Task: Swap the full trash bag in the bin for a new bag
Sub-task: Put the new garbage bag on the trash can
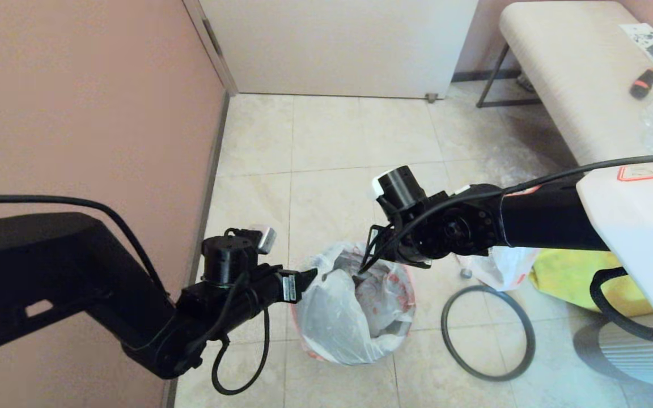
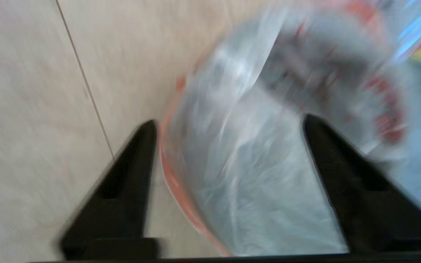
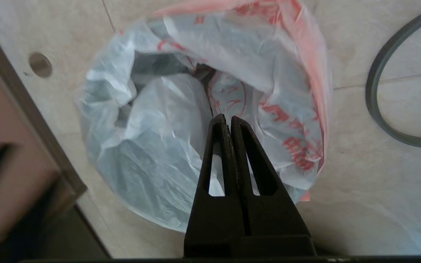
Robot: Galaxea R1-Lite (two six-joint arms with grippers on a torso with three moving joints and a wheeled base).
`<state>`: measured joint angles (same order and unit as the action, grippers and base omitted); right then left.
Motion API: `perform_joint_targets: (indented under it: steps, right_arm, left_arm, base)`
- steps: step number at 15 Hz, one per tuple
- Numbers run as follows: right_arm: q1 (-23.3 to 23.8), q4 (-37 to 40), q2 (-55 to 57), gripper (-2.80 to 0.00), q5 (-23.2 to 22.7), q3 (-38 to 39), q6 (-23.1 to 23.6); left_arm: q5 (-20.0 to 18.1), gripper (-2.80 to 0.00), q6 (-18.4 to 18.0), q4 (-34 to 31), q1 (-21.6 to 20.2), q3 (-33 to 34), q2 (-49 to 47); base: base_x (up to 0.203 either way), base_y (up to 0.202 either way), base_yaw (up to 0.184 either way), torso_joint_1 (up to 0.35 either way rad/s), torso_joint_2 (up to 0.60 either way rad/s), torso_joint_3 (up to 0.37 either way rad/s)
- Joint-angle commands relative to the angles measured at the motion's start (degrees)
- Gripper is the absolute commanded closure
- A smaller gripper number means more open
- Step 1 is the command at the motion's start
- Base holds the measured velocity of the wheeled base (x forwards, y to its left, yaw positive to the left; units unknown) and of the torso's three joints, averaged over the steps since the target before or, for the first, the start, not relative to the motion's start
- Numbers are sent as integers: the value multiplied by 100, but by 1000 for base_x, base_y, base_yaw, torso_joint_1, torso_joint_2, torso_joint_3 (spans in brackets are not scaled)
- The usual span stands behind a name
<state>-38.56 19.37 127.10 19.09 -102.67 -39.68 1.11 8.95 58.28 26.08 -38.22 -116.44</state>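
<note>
Here, left claw (image 2: 228, 124) (agape) bag-edge-side.

Beige tiled floor (image 1: 332, 141), carrying a bag-lined bin (image 1: 355, 306), a loose grey hoop (image 1: 488, 331) just beside it, a lumpy white bag (image 1: 502, 266) and yellow tote (image 1: 570, 277) beyond. Padded surface (image 1: 564, 68) at right, bearing a small black-and-orange object (image 1: 644, 83).

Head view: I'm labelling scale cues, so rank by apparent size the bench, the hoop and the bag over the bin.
1. Bench, largest, though cut off.
2. New bag.
3. Hoop, smallest, but nearly the bag's span.
</note>
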Motion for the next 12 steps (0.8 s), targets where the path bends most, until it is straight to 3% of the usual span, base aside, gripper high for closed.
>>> perform_joint_targets:
  steps: [1,3,6,9,12]
  right_arm:
    - [-99,56,132,0,15,-56,10]
    - [-305,189,399,0,25,-285,58]
    - [-503,233,1220,0,140,-939,155]
    - [-569,-728,2053,0,260,-1063,798]
    - [-482,-1134,2705,0,325,-1078,1467]
  left_arm:
    - [8,0,-12,32,-14,51,600]
    - [7,0,-37,-136,-156,-44,1071]
    - [-48,0,34,-1416,-540,-633,1689]
    - [-58,0,309,-2851,-617,-1234,2099]
    - [-58,0,392,-3157,-707,-1399,2258]
  base:
    - [0,0,0,0,0,0]
    - [0,0,0,0,0,0]
    - [0,0,0,0,0,0]
    - [0,0,0,0,0,0]
    - [0,0,0,0,0,0]
